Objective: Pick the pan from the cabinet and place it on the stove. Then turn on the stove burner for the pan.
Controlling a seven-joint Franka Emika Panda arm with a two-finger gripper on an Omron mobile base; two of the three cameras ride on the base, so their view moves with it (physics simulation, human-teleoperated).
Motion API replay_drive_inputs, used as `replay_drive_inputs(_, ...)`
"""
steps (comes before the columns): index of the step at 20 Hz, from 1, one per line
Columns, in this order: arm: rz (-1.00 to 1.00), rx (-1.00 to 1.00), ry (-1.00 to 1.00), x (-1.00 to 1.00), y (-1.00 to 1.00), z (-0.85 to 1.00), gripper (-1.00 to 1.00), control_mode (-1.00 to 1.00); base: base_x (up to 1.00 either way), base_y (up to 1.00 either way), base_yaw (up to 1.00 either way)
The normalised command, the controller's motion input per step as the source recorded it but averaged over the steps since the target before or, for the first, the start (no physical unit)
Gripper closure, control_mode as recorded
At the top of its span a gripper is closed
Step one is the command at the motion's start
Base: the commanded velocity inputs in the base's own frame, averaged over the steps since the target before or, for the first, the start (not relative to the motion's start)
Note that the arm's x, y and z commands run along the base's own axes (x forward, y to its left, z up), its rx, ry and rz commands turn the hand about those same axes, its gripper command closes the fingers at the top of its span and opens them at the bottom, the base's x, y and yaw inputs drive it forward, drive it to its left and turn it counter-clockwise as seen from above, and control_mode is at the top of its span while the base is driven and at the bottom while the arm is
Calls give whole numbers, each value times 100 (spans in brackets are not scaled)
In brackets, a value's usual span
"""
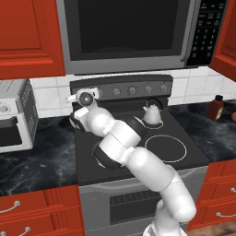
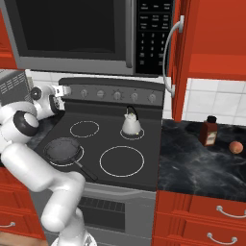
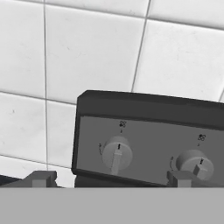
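Pan (image 2: 62, 149) is already down on the stove (image 2: 144, 180), sitting on the front-left ring, below and back from my end effector (image 3: 109, 180), handle trailing toward the stove's front edge. So I read the placing as done and the burner knob as what's left.

Risks, left to right as the hand view shows them:
- Left fingertip (image 3: 41, 178) sits off the panel's left end, over the wall tiles. If I close from here it could catch the panel edge rather than a knob.
- Leftmost knob (image 3: 117, 154) is just ahead, roughly between the tips. I can't confirm which burner it drives; the marks above it are too small to read. Wrong knob means a lit ring with no pan on it.
- Next knob (image 3: 194, 165) sits right behind the right fingertip (image 3: 180, 178). A slightly off approach could bump or turn that one instead.
- Further right on the stove, the kettle (image 2: 130, 122) stands on the rear ring, well clear of the hand.

End effector: jaws fully spread, holding nothing, touching nothing I can see, hovering just short of the control panel (image 3: 148, 148).
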Motion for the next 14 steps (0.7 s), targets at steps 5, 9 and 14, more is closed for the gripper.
replay_drive_inputs(5,0,0,0,1,0,-5,-100,-100,0,0,0)
replay_drive_inputs(9,0,0,0,0,0,-15,-100,-100,0,0,0)
replay_drive_inputs(14,-1,0,4,4,1,-13,-100,-100,0,0,0)
